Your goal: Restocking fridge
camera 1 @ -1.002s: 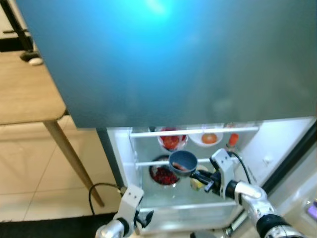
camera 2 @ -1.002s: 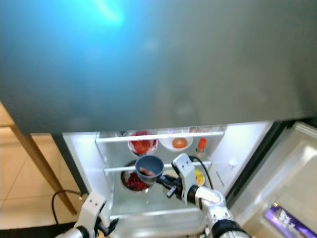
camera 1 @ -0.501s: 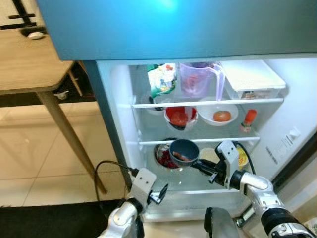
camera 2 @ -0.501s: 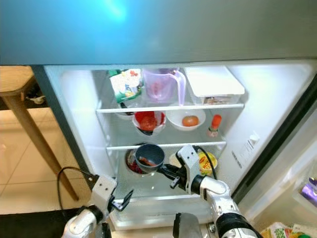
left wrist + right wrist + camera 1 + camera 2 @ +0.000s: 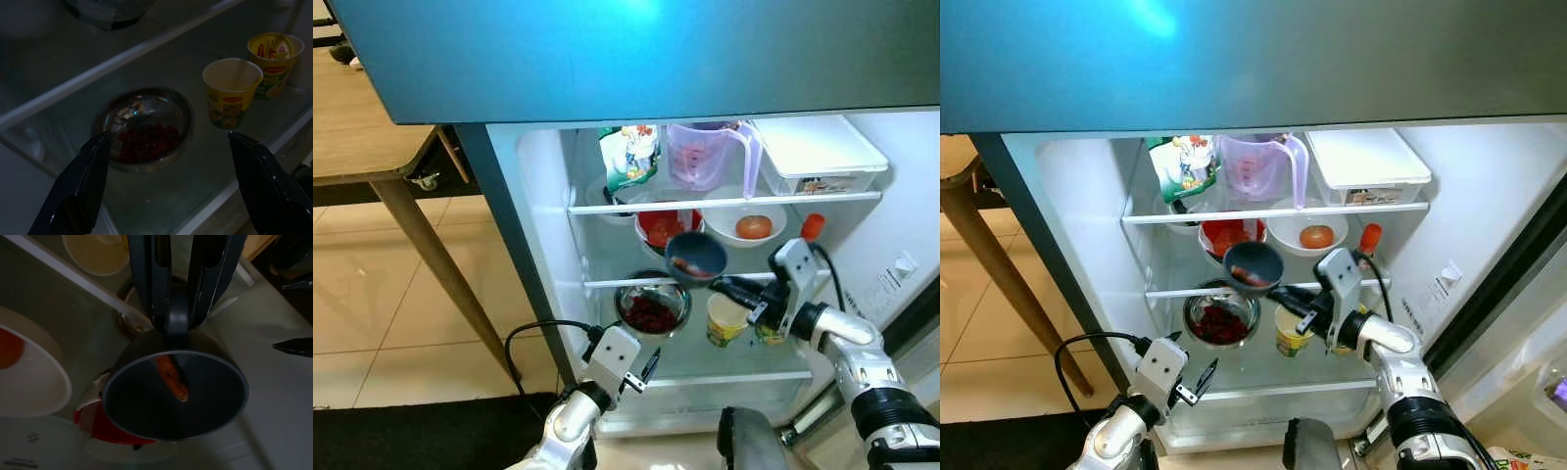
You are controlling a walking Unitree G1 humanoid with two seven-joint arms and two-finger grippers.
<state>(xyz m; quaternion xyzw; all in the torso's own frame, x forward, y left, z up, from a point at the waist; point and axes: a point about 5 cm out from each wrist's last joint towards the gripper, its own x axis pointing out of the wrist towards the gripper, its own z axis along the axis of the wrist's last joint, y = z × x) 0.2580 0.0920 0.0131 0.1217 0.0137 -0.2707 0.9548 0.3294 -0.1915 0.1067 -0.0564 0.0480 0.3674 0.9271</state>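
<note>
**A:** Where do you have the small dark blue saucepan [image 5: 696,257] now?

**B:** Your right gripper [image 5: 740,291] holds it inside the open fridge. The two black fingers are closed narrow around its handle, which you see well in the right wrist view. The pan hangs in the air in front of the middle glass shelf [image 5: 607,282], near the red bowl [image 5: 662,229] and the white bowl with an orange fruit [image 5: 744,223].

**A:** Why do you hold it by the handle and so level?

**B:** I think because an orange-red piece of food [image 5: 172,375] lies inside. The mouth of the pan looks up and a little toward the camera, so the food stays in. The grip on the handle also keeps the fingers out of the pan.

**A:** Which way does it point?

**B:** Its long axis runs along the handle, from your gripper toward the robot's left and a little upward, with the round body first, going into the fridge.

**A:** And the other arm?

**B:** Your left gripper [image 5: 1193,380] waits low before the bottom shelf, with fingers spread wide and empty. It looks at the steel bowl of dark red berries [image 5: 143,128] and the yellow paper cup [image 5: 231,91] just beside it.
</note>
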